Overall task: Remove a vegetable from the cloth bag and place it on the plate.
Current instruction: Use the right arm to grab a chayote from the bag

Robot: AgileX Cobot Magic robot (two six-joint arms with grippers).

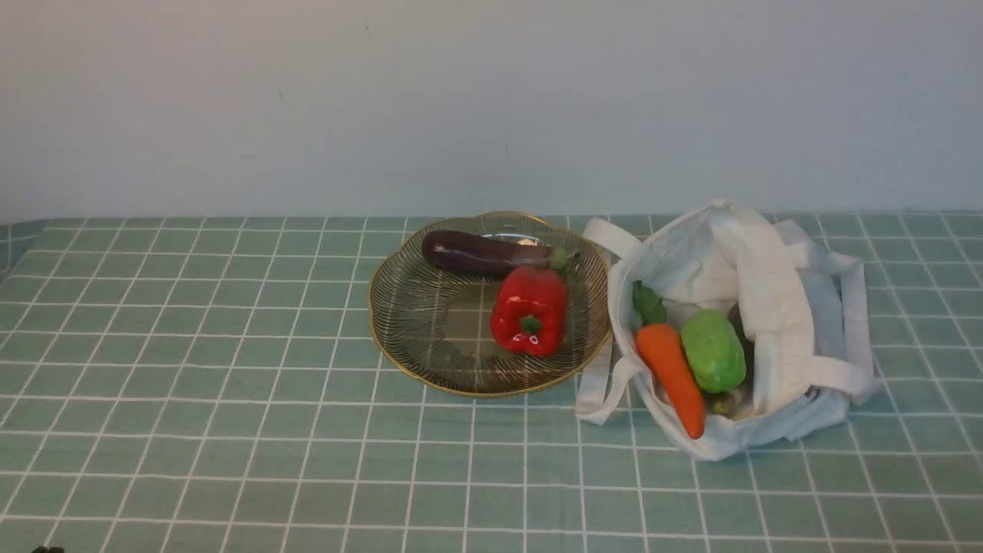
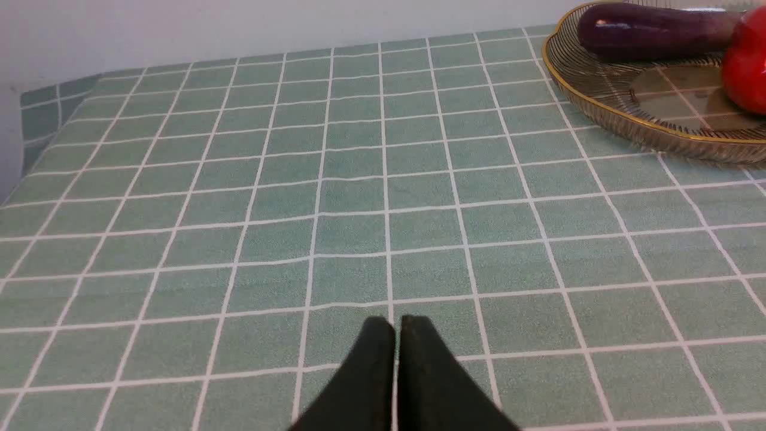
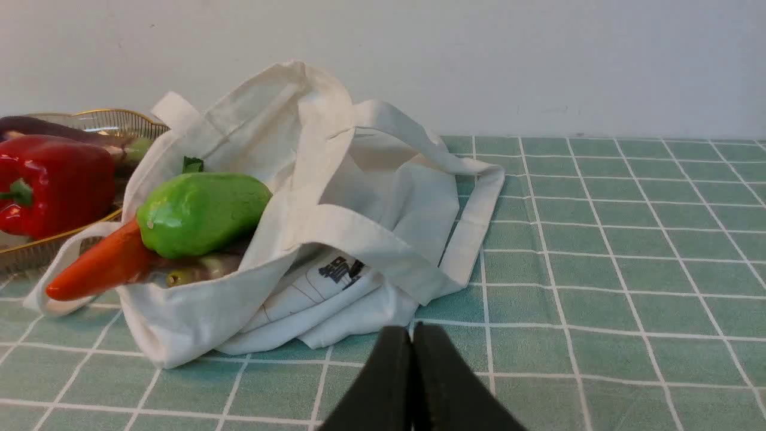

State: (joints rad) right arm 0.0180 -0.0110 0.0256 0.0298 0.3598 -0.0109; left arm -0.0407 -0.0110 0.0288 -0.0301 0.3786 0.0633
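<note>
In the front view, the desk is covered with a green checked cloth. The plate sits toward the far edge, about midway between the left and right edges. On it a purple eggplant lies along the far side, with a red pepper touching it on the near side. The cloth bag lies slumped between the plate and the right edge, one strap just beside the plate's rim. The vegetable rests in the bag's open mouth, against an orange carrot whose tip pokes out over the bag's lip toward the near edge.

In the left wrist view, the left fingers are pressed together with nothing between them, above bare cloth. The plate with the eggplant and pepper is well apart from them.

In the right wrist view, the right fingers are likewise closed and empty. Their tips are well short of the bag, high above the table. The vegetable sits glossy in the bag's mouth, partly on top of the carrot, away from the fingers.
</note>
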